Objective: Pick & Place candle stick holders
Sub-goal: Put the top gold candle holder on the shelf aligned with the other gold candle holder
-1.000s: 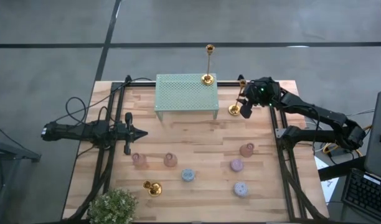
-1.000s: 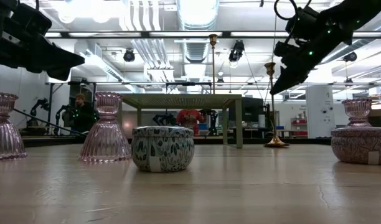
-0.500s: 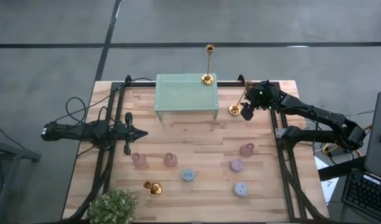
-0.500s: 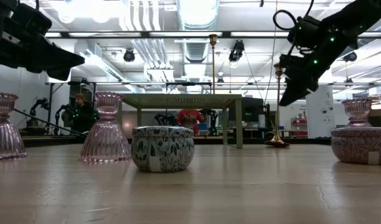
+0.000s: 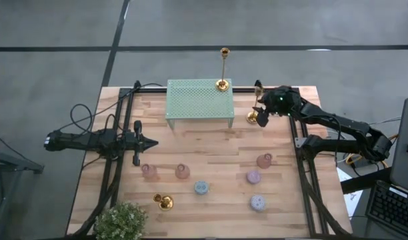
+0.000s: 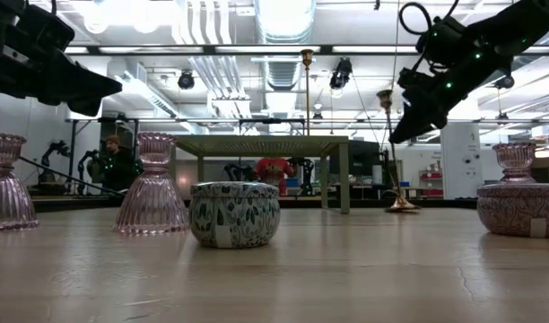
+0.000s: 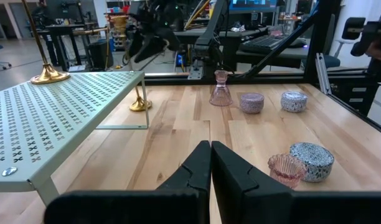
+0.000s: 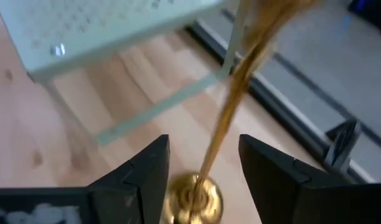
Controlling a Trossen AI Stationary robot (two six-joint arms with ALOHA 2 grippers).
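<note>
High cam looks straight down, far off, whole light wooden table [image 5: 211, 153] in frame. Low cam sits at tabletop level, facing across into the room. Wrist cams look forward along each arm — right one very close in. All four share the pale green perforated metal stand [image 5: 199, 100].

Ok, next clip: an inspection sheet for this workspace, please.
Surface: wooden table, green mesh stand at the rear.
Job's things: one candlestick on the stand; one on the table right of it, rocking; one standing near the front.
Clutter: pink glass holders, tins, plant.
Grippers: right gripper around the rocking candlestick, jaws open; left gripper idle, jaws shut.
Cables: loops by the left arm.
Surroundings: people in a lab behind.
</note>
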